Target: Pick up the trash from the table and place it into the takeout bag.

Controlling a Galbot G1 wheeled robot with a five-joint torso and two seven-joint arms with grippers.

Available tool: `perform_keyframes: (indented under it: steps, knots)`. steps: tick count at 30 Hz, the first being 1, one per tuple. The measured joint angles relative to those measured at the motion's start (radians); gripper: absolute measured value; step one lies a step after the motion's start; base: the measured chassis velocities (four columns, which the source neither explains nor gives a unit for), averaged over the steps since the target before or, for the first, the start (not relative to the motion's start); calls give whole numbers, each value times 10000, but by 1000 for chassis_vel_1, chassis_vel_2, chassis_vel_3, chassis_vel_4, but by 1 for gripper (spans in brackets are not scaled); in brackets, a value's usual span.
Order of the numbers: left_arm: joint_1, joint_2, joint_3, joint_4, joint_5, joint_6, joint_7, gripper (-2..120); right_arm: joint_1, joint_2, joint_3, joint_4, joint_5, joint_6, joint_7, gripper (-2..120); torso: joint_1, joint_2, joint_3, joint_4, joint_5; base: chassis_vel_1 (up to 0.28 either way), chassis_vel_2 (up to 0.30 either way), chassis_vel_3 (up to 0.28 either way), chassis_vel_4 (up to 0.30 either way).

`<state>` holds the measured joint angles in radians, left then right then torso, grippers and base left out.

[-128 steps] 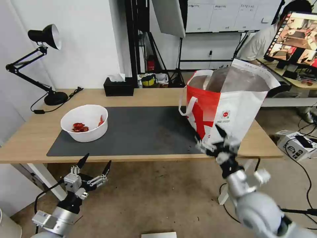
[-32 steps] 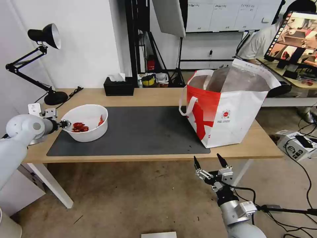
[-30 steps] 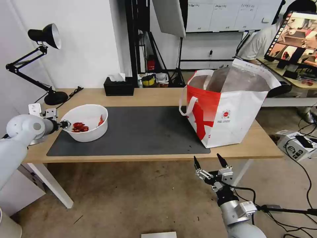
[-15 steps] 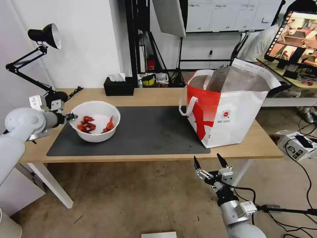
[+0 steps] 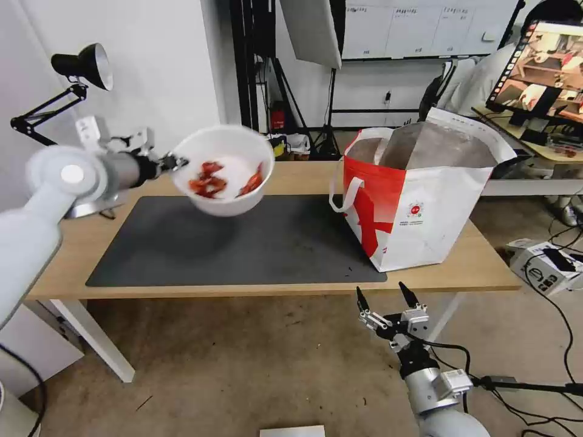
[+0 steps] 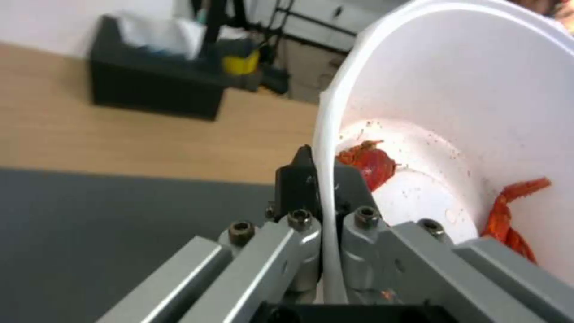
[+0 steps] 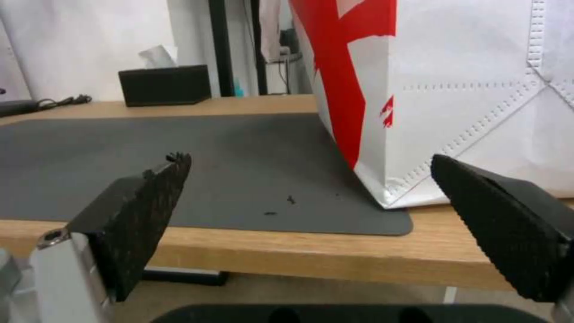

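Holding the white bowl [image 5: 223,170] by its rim, the left pincer [image 5: 173,162] has it lifted clear of the bench [image 5: 291,176], above the far part of the dark grey mat [image 5: 243,240]. The bowl is tilted, so its inside faces the head camera, and red scraps [image 5: 206,182] lie against its bottom and wall. From the left wrist, the thin white rim [image 6: 326,188] runs between the two black fingers [image 6: 296,179], one outside the bowl and one inside, clenched on the wall. More red scraps [image 6: 367,161] show just past the inner finger.

The takeout bag [image 5: 419,200] stands upright on the mat's other end, its mouth open and its silver lining showing. The bowl hangs well apart from the bag, on the side of its red panel and white loop handle [image 5: 343,191]. Behind the bowl, at the bench's far edge, a black tissue box [image 6: 155,85] sits on the bare wood. A black desk lamp [image 5: 79,67] stands beyond the left arm, farther from the bag than the bowl is.

The right pincer [image 5: 388,300] hangs below the bench's near edge, in front of the bag's near corner, with its fingers spread wide and nothing between them. Its wrist view looks between the two black pads [image 7: 143,211] at the mat edge and the bag's bottom corner [image 7: 383,197].
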<state>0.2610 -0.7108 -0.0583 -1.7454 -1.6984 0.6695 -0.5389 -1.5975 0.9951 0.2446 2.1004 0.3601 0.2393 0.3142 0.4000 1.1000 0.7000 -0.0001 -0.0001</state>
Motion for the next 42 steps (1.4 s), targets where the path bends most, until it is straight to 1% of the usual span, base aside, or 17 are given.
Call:
perform_keyframes:
  steps: [6,11,14,17,19,20,22,23,25,29,31,32,34,35,37,39,42]
  knots:
    - [-1209,-773,981,220,-349,-507,50,0,0,0,-1,0,0,0,0,100,0,0,0,1,2,0,0,0,0]
    - [-2302,-1609,1767,808,-458,-584,-21,0,0,0,0,0,0,0,-1,100,0,0,0,1,4,0,0,0,0]
    - [-2507,-1801,1909,934,-476,-610,-31,0,0,0,-1,0,0,0,-2,100,0,0,-1,1,3,0,0,0,0]
    - [-3398,-2823,2666,1859,-484,-743,-143,0,0,0,-1,0,0,0,-1,100,0,0,0,2,2,0,0,0,0]
    - [-3480,-2954,2722,1972,-483,-756,-157,0,1,0,0,0,0,0,-1,100,0,-1,0,1,2,0,0,0,0]
    - [-3816,-3578,2949,2478,-465,-862,-247,0,1,0,-1,1,0,0,-1,100,1,0,0,-2,5,0,0,0,0]
    - [-3890,-3751,3003,2615,-461,-894,-294,0,1,0,0,0,0,0,0,100,0,0,0,-2,6,0,0,0,0]
    - [-4013,-4113,3093,2888,-428,-990,-467,0,1,0,-1,0,1,0,0,100,1,-1,0,-3,6,0,0,0,0]
    - [-4181,-4838,3124,3426,-354,-1313,-854,0,1,0,-1,0,0,0,-1,100,1,0,0,0,4,0,0,0,0]
    - [-4258,-5349,3108,3859,-297,-1667,-1217,0,1,0,0,1,0,0,-1,100,1,-1,0,0,4,0,0,0,0]
    - [-4260,-5843,3215,4196,-110,-2223,-1387,0,1,0,-1,0,0,0,-1,100,1,-1,0,0,4,0,0,0,0]
    - [-4214,-6026,3264,4256,-35,-2490,-1469,0,1,0,-1,0,0,0,-1,100,1,0,0,-1,4,0,0,0,0]
    - [-4214,-6026,3264,4256,-35,-2490,-1469,0,1,0,-1,0,0,0,-1,100,1,0,0,-1,4,0,0,0,0]
    - [-4055,-6414,3414,4350,219,-3115,-1685,0,1,0,-1,0,0,0,-1,100,0,-1,0,1,1,0,0,0,0]
    - [-3989,-6539,3512,4370,376,-3367,-1779,0,1,0,-1,1,0,0,-1,100,0,0,0,1,2,0,0,0,0]
    - [-3788,-6802,3800,4375,935,-3873,-1998,0,1,0,-1,1,0,0,-1,100,0,-1,0,-2,3,0,0,0,0]
    - [-3611,-6906,4059,4336,1519,-4198,-2069,0,1,0,0,0,1,0,-1,100,0,0,0,0,3,0,0,0,0]
